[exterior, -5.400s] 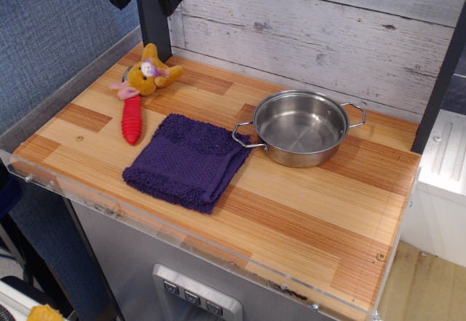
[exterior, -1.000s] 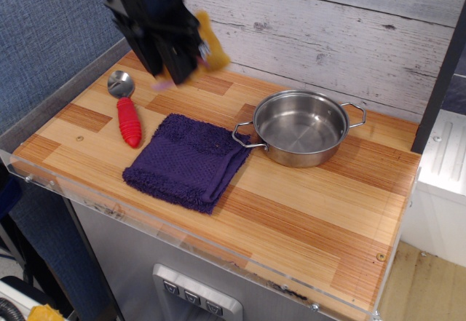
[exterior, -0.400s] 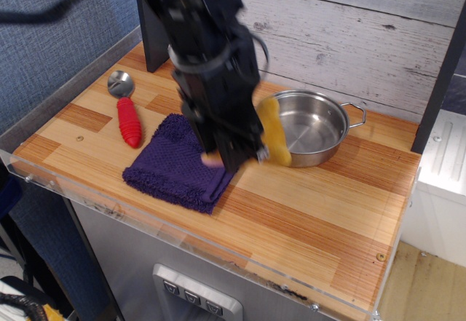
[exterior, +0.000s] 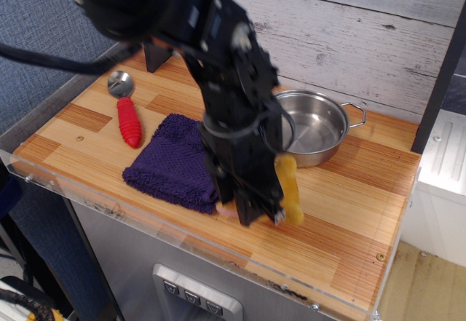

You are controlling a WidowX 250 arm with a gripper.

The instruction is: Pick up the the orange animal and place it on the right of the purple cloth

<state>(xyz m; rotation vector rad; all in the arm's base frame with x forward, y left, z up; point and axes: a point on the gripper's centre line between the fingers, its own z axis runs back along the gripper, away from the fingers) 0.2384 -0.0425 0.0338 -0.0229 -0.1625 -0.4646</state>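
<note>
- Wooden bench (exterior: 342, 212), plank-patterned, with a clear rim along the near edge and a pale board wall behind.
- Black arm reaching in from the upper left, slanting down toward the near middle of the bench, blurred.
- Purple cloth (exterior: 171, 162) lying left of centre, its right edge hidden behind the arm.
- Steel pot (exterior: 320, 124) with two loop handles, far right of the cloth, partly covered by the arm.
- Tool (exterior: 266, 208) low over the bench, just right of the cloth's near corner, clamped on the orange animal (exterior: 290, 190).
- Animal showing as a yellow-orange strip on the tool's right side, above bare wood.
- Red-handled spoon (exterior: 128, 113) lying left of the cloth.
</note>
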